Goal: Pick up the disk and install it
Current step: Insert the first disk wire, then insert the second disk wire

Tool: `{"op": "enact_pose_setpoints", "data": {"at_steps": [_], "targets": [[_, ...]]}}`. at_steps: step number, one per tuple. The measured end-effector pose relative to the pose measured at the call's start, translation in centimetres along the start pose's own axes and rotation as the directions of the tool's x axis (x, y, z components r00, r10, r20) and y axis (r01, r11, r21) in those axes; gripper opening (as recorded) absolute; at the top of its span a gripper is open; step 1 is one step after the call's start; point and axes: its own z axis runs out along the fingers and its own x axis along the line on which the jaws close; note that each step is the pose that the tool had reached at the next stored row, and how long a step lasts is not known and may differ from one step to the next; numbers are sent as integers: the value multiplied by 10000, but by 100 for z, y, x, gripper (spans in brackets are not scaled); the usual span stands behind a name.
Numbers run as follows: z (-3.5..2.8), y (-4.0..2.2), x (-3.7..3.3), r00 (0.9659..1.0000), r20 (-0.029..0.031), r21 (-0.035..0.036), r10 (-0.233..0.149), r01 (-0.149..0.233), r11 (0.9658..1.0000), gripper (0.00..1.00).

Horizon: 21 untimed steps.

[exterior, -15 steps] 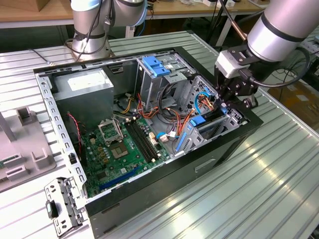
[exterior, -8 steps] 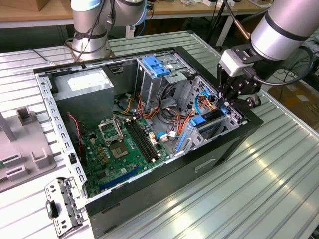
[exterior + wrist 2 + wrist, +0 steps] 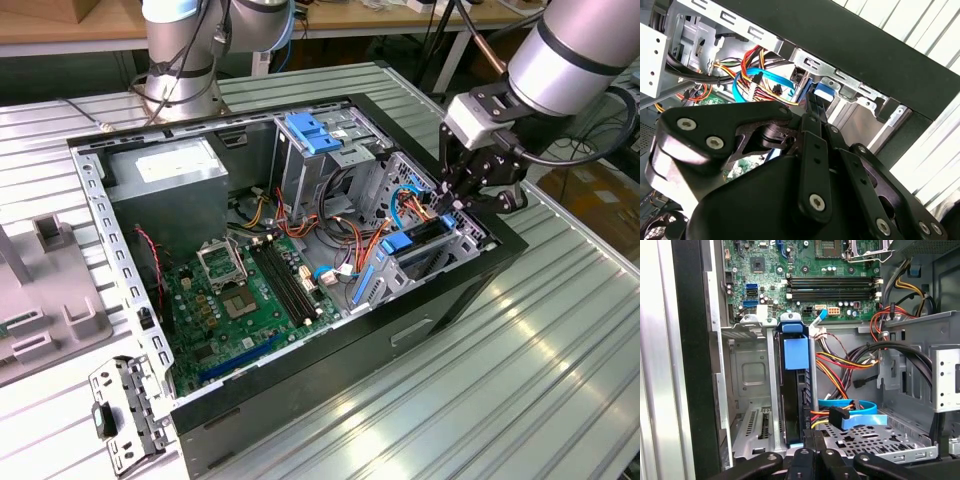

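The disk (image 3: 412, 243) stands on edge in the metal drive cage (image 3: 445, 235) at the exterior view's right end of the open computer case (image 3: 400, 330). Its blue side rail shows along the top. In the first wrist view the disk (image 3: 794, 390) runs down into the bay, with its blue rail tab toward the motherboard. My gripper (image 3: 452, 205) hangs right over the disk's outer end, close to the case's black wall, and looks shut on it. In the second wrist view the black fingers (image 3: 811, 120) converge at the disk's blue rail end (image 3: 824, 91).
Orange, yellow and black cables (image 3: 840, 362) and a blue ribbon cable (image 3: 855, 412) crowd beside the bay. A grey power-supply box (image 3: 170, 175), a green motherboard (image 3: 250, 300) and a bare blue bracket (image 3: 312, 132) fill the case. A second arm's base (image 3: 180, 60) stands behind.
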Motion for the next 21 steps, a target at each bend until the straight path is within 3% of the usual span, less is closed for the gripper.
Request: {"op": "enact_pose_setpoints", "data": {"at_steps": [13, 16, 17, 18, 21], "targets": [[-3, 0, 0, 10000, -2, 0, 0, 0, 10000, 11], [-3, 0, 0, 10000, -2, 0, 0, 0, 10000, 29], [-4, 0, 0, 10000, -3, 0, 0, 0, 10000, 29], [-4, 0, 0, 10000, -3, 0, 0, 0, 10000, 36], [-4, 0, 0, 10000, -1, 0, 0, 0, 10000, 36]]}}
